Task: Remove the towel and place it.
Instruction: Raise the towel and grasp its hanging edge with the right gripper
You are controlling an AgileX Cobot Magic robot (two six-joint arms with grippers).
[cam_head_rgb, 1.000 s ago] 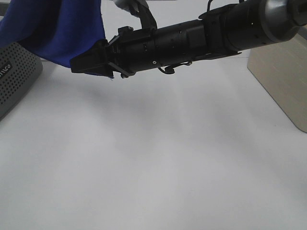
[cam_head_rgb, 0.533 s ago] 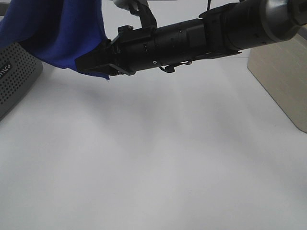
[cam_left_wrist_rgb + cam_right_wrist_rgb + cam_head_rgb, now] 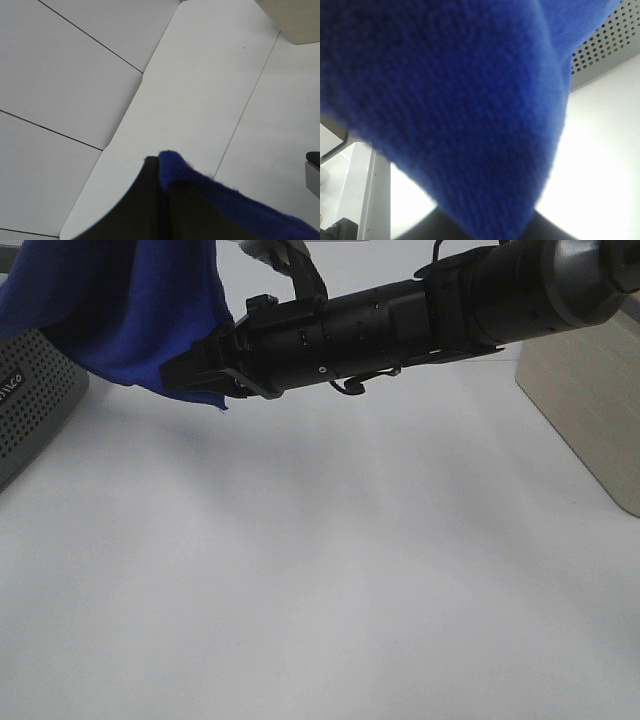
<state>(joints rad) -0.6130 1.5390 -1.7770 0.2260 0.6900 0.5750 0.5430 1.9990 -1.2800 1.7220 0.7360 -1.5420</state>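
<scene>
Over the white table, the right gripper pinches the towel by its lower edge (clear of the grey basket), ready for carrying. The left gripper seems closed on another edge.

**A:** What sort of place are you working in?

**B:** You're at a robotics lab bench. Your worktop is a plain white sheet. A black robot arm reaches over it from two o'clock. A grey perforated bin sits at nine o'clock and a plain beige box at three.

**A:** And beyond it?

**B:** Your left wrist camera shows pale wall panels with thin dark seams.
</scene>
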